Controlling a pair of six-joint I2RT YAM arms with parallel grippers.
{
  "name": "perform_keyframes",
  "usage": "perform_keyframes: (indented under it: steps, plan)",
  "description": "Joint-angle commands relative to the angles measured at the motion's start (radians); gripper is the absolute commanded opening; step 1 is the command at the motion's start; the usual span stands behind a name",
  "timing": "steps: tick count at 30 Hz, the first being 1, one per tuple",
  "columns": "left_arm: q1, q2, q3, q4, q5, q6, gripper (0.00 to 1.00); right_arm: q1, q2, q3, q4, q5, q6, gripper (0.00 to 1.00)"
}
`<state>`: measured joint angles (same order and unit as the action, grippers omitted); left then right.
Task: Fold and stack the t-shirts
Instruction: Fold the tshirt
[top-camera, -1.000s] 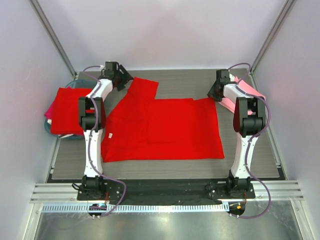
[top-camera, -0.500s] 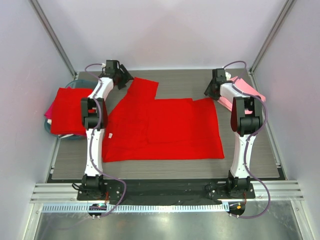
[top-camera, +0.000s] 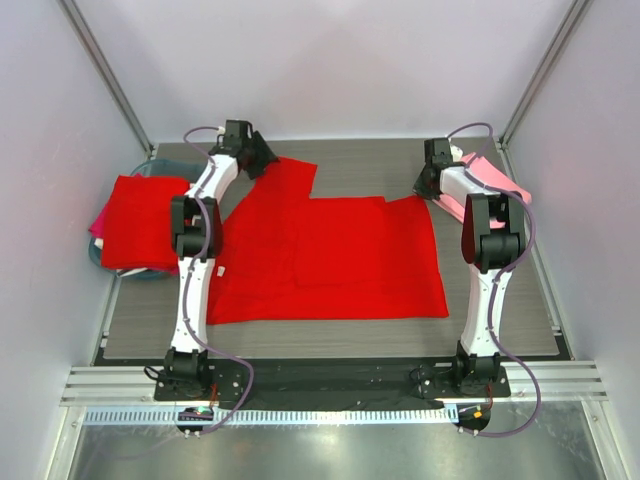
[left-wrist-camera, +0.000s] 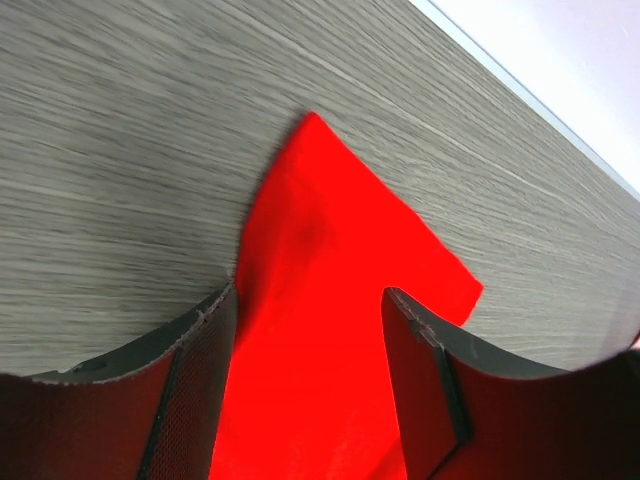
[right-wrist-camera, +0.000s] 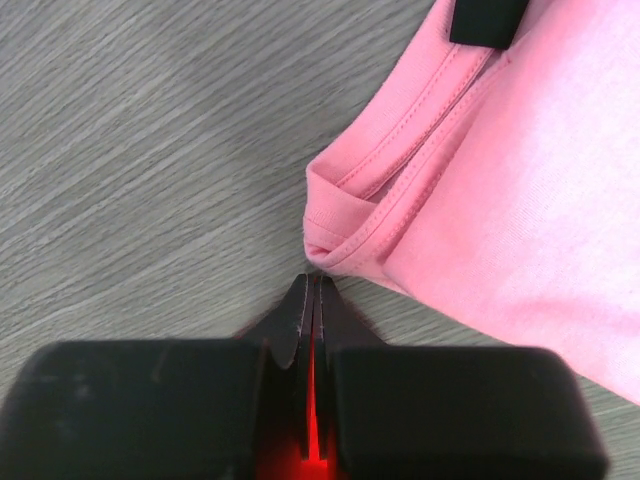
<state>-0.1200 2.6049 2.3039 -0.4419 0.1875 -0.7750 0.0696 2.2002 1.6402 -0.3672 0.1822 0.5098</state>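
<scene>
Red tee (top-camera: 330, 255): lay spread flat mid-tabletop (top-camera: 380, 160), one sleeve (left-wrist-camera: 340, 230) sticking out at the far left.
Right gripper (right-wrist-camera: 312, 285): had just snapped closed at the tee's far right corner. A sliver of red showed pinched between its fingers, so I took it to be gripping that corner.
Left gripper (left-wrist-camera: 310, 300): had slid in from the far left over the sleeve. Its fingers stood apart, one on each side of the red cloth, narrowing but not yet pinching.
Pink tee (right-wrist-camera: 500, 150): lay just beside the right gripper, its hem near the fingertips, and was not caught as far as I could see.
Folded red tee (top-camera: 135, 220): rested on the basin (top-camera: 97, 256) at the left, well apart from the work.
Meaning: one far corner was secured and the other nearly so. Folding the far edge toward the near side looked ready to begin once the left gripper closed.
Risk: the right pinch might drag the pink hem along.
</scene>
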Motion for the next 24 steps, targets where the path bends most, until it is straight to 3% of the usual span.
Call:
perform_keyframes:
  steps: [1, 4, 7, 10, 11, 14, 19, 24]
  plan:
    - [-0.007, 0.041, 0.032, -0.064, 0.017, 0.003, 0.6, 0.009, -0.019, -0.02, -0.056, -0.003, -0.004, 0.01]
    - [-0.007, 0.06, 0.064, -0.086, 0.01, 0.002, 0.59, 0.006, -0.025, -0.025, -0.055, -0.007, -0.005, 0.01]
    - [-0.007, 0.069, 0.08, -0.101, -0.005, 0.008, 0.5, 0.007, -0.027, -0.025, -0.056, -0.012, 0.001, 0.01]
    - [-0.007, 0.072, 0.086, -0.109, -0.022, 0.013, 0.32, 0.007, -0.03, -0.026, -0.055, -0.021, 0.006, 0.01]
    - [-0.007, 0.07, 0.086, -0.1, -0.025, 0.016, 0.16, 0.007, -0.03, -0.028, -0.056, -0.021, 0.006, 0.01]
    - [-0.006, 0.063, 0.071, -0.054, -0.04, 0.013, 0.0, 0.006, -0.033, -0.031, -0.056, -0.029, 0.01, 0.01]
    - [-0.004, -0.003, -0.013, 0.063, -0.04, 0.017, 0.0, 0.007, -0.056, -0.037, -0.056, -0.047, 0.013, 0.01]
    - [-0.01, -0.167, -0.262, 0.288, -0.042, 0.031, 0.0, -0.008, -0.103, -0.059, -0.056, -0.075, 0.029, 0.01]
